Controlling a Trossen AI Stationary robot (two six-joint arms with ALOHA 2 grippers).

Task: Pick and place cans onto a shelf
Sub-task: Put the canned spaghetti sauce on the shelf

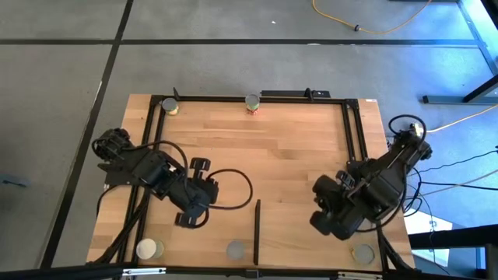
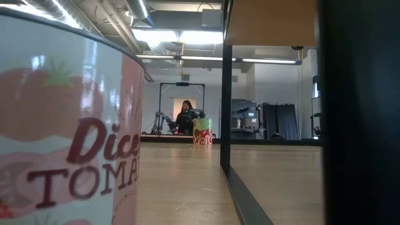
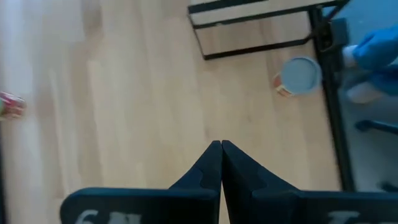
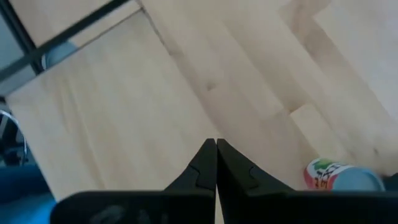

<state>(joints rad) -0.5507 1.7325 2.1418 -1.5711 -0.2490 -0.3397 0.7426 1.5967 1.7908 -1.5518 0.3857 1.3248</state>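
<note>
Worktop of pale wood planks in a black frame fills the middle of a grey floor crossed by dark lines. Room beyond shows exposed ducts, ceiling strip lights and a seated person far off. Left gripper hovers over the near left part, fingers pressed together, holding nothing; right gripper hangs near right, fingers likewise closed and empty. Cans sit at the edges: two on the far edge, three along the near edge. Closest can reads "Dice… TOMA…" in red, with a tomato picture.
</note>
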